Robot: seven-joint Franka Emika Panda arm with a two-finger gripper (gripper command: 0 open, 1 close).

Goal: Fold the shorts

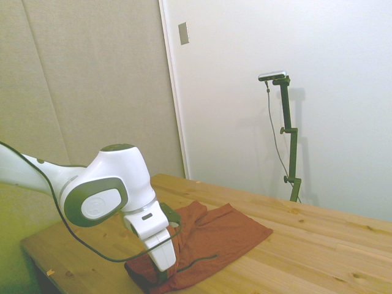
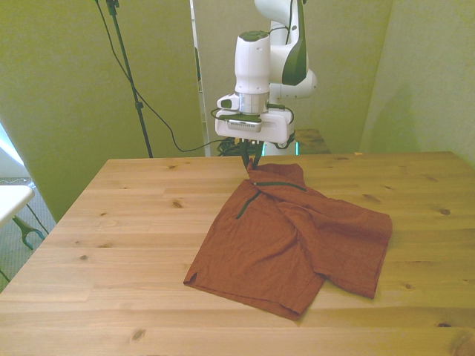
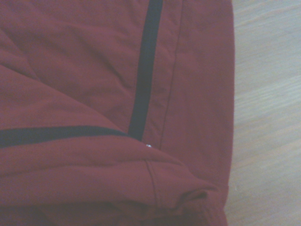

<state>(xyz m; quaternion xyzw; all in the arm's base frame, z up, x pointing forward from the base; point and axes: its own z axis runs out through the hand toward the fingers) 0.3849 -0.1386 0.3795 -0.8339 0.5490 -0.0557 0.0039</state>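
Wooden table (image 2: pixel 133 222): a pale plank surface that carries the whole scene. Shorts (image 2: pixel 297 237): rust-red cloth lying rumpled on the table, slightly toward the front view's right of centre, with the legs spread toward the camera and the waistband end toward the far edge; one fold lies across the middle. Robot arm (image 1: pixel 104 184): white, bent down over the waistband end of the shorts. Gripper (image 2: pixel 252 159): lowered to the far corner of the shorts, where the cloth rises a little to meet it; the fingers are pinching the fabric. Pocket zippers (image 3: pixel 146 66): two thin dark lines on the cloth, meeting almost at a right angle in the wrist view, close to the garment's edge.
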